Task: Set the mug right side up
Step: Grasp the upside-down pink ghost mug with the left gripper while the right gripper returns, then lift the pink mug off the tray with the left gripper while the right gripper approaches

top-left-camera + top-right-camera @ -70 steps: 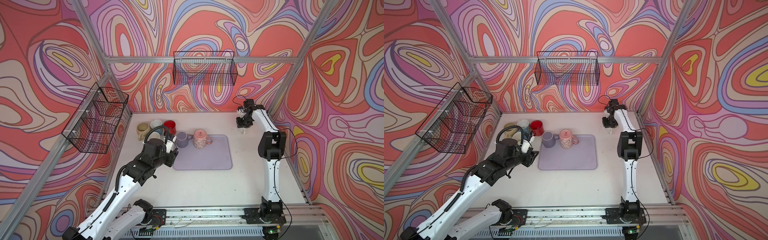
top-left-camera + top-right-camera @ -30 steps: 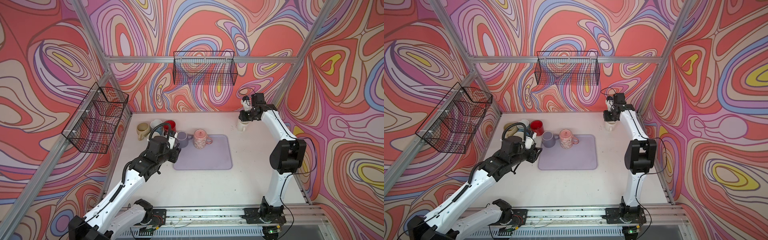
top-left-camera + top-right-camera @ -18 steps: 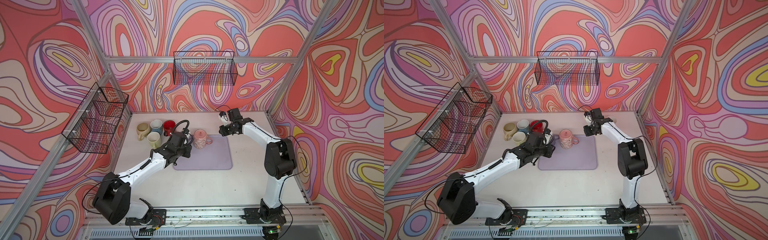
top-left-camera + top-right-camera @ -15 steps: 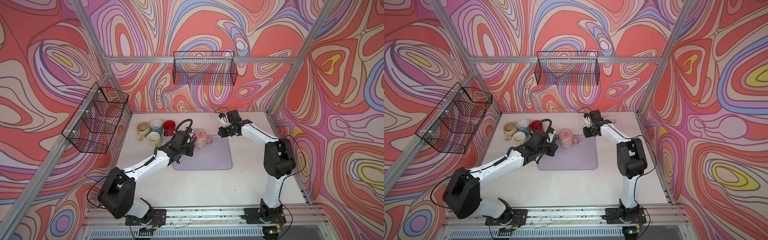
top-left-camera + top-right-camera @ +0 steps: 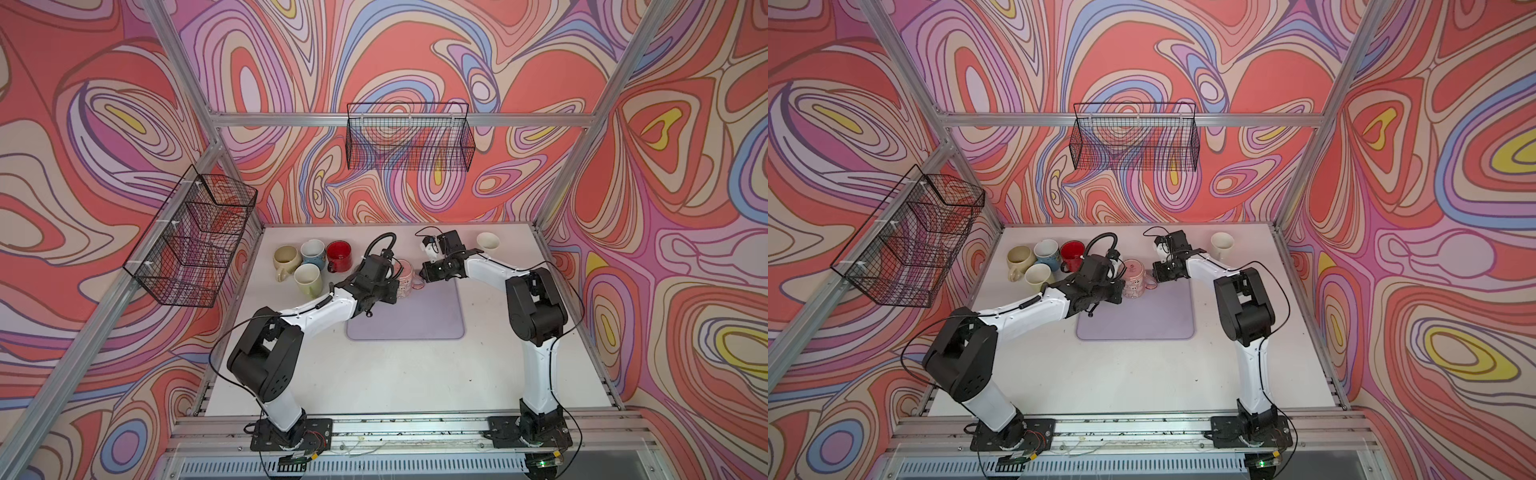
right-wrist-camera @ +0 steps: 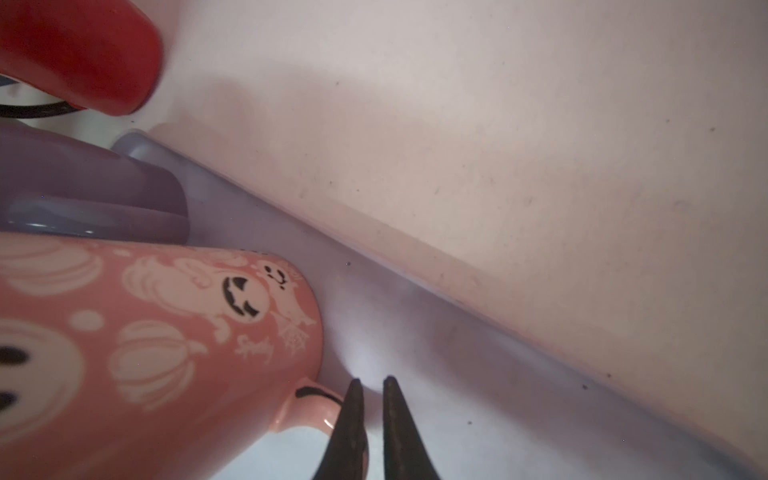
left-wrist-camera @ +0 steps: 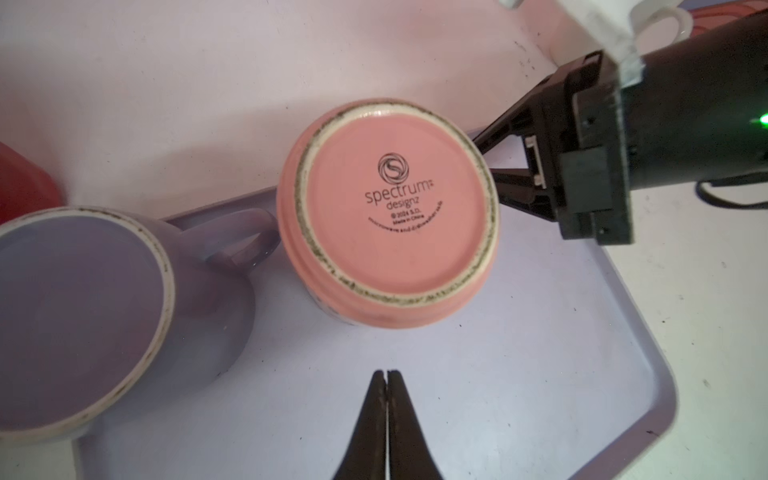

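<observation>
In both top views the mug (image 5: 405, 277) (image 5: 1133, 279) stands upside down at the mat's (image 5: 415, 324) far edge. Left wrist: left pincer (image 7: 387, 380) clenched, empty, near the mug. Right wrist: right pincer (image 6: 370, 386) narrowly parted beside the handle (image 6: 311, 409), gripping nothing.

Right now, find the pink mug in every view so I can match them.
Top view: pink mug, upside down on the lavender mat's far edge.
Top view: same spot.
Left wrist: its base faces the camera.
Right wrist: its ghost-printed side.
Shared landmark: the lavender mat.
</observation>
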Controlling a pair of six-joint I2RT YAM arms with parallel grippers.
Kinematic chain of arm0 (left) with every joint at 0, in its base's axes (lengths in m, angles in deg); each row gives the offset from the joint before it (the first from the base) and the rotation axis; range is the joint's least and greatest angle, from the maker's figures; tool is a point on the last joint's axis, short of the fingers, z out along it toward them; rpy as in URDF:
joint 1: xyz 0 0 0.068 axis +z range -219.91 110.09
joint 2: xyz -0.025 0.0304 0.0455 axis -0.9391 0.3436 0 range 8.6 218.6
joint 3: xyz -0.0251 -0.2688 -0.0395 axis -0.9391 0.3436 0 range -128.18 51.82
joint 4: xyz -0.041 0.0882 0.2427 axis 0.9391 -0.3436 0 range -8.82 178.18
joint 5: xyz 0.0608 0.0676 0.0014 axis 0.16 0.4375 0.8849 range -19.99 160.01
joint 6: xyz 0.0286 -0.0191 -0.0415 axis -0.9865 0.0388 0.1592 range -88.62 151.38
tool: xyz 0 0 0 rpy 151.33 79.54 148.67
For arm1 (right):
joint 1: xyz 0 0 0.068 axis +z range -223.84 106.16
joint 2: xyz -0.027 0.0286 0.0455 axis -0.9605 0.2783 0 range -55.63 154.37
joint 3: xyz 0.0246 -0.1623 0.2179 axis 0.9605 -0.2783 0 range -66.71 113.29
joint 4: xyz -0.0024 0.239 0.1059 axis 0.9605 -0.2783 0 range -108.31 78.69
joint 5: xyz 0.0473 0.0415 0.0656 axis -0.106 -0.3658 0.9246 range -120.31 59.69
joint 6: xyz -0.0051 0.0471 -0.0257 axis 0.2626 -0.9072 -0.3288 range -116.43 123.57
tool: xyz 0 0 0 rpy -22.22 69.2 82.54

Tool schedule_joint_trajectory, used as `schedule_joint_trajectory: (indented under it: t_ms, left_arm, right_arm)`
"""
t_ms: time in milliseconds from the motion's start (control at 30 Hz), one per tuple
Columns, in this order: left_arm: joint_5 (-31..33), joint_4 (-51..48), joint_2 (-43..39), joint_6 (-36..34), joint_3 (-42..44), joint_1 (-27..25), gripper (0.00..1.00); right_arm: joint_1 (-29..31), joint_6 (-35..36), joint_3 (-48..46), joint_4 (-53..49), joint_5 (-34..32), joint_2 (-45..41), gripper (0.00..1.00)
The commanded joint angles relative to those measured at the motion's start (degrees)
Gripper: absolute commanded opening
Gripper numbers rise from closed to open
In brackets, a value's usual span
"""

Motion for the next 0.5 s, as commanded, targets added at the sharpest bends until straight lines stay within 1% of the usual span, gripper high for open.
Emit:
schedule_joint_trajectory:
  t_ms: [0, 233, 333, 467]
  left_arm:
    - [0.3, 2.2, 2.4, 0.8, -2.7, -0.1, 0.03]
    - [1.4, 3.4, 7.8, -0.7, -7.5, 0.0, 0.01]
    - [0.9, 4.1, 10.0, -0.9, -9.3, 0.0, 0.01]
    - [0.2, 3.9, 12.4, -1.7, -11.8, 0.0, 0.01]
  right_arm:
    - [1.0, -1.1, -0.7, 1.9, 1.8, -1.4, 0.08]
    - [1.8, -3.8, -8.4, 4.4, 2.1, -7.1, 0.04]
    - [3.2, -5.9, -12.5, 7.6, 3.0, -9.5, 0.04]
    - [5.5, -9.3, -15.3, 11.1, 3.8, -10.8, 0.04]
